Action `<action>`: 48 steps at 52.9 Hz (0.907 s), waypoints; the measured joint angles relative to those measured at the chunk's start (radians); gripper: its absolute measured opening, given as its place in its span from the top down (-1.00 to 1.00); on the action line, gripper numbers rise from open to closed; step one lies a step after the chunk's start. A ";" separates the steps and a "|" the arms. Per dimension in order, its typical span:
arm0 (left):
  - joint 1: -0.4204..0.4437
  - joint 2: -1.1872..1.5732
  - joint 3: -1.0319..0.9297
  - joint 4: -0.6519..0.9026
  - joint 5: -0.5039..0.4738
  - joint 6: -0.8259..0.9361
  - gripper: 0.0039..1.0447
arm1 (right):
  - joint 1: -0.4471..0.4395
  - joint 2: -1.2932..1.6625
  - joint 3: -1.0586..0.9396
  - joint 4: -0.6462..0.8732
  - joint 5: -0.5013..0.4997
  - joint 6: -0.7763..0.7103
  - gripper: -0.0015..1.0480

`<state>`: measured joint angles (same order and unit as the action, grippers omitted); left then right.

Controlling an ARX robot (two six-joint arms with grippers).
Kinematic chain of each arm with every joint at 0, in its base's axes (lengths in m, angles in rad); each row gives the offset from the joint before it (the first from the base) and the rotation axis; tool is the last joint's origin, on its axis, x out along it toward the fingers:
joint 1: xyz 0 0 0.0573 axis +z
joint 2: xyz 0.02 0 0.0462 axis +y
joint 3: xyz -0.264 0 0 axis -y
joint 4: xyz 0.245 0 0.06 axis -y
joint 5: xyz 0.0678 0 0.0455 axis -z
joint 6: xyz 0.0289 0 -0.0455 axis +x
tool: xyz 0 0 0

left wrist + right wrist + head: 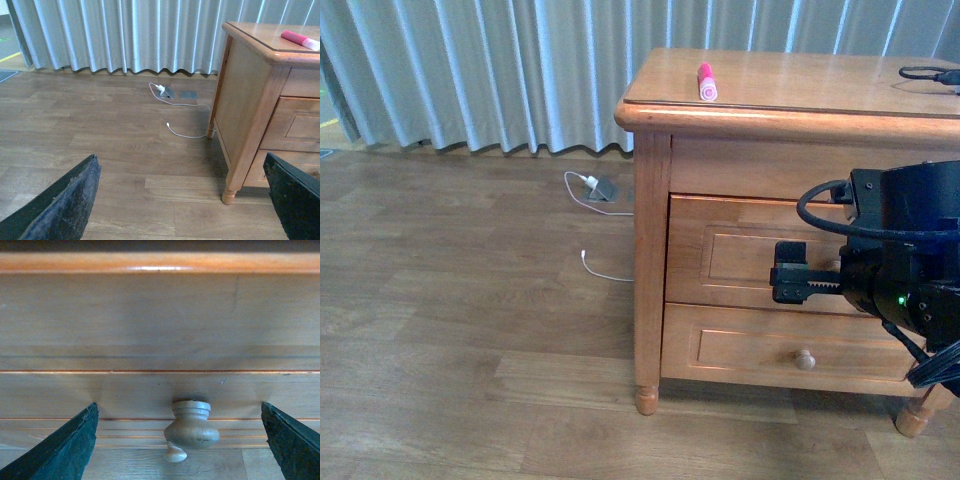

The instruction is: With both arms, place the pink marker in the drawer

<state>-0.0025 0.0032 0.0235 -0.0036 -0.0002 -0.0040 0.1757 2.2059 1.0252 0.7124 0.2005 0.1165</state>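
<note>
Though hidden from the front, the knob (191, 427) sits between wide-spread right fingers (60, 450).

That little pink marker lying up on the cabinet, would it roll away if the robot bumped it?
Probably, yes: the pink marker looks round-bodied and lies on its side on the smooth, glossy cabinet top, so a sideways nudge could roll it. It looks short and stiff, so it likely lifts without bending. Being small, it is probably light.

Cabinet top (800, 80) bears pink marker (706, 82), black cable (925, 73).
</note>
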 joint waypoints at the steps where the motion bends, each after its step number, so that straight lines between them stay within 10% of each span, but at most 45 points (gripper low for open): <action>1: 0.000 0.000 0.000 0.000 0.000 0.000 -0.89 | 0.000 0.000 0.000 0.002 0.000 0.000 -0.84; 13: 0.000 0.000 0.000 0.000 0.000 0.000 -0.89 | -0.002 0.000 -0.004 0.012 -0.003 -0.006 -0.69; 36: 0.000 0.000 0.000 0.000 0.000 0.000 -0.89 | -0.014 0.017 0.005 -0.008 -0.016 -0.027 0.52; 48: 0.000 0.000 0.000 0.000 0.000 0.000 -0.89 | -0.014 0.018 0.005 -0.011 -0.018 -0.032 0.54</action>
<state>-0.0025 0.0032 0.0235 -0.0040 -0.0002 -0.0040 0.1612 2.2234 1.0298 0.7013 0.1825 0.0845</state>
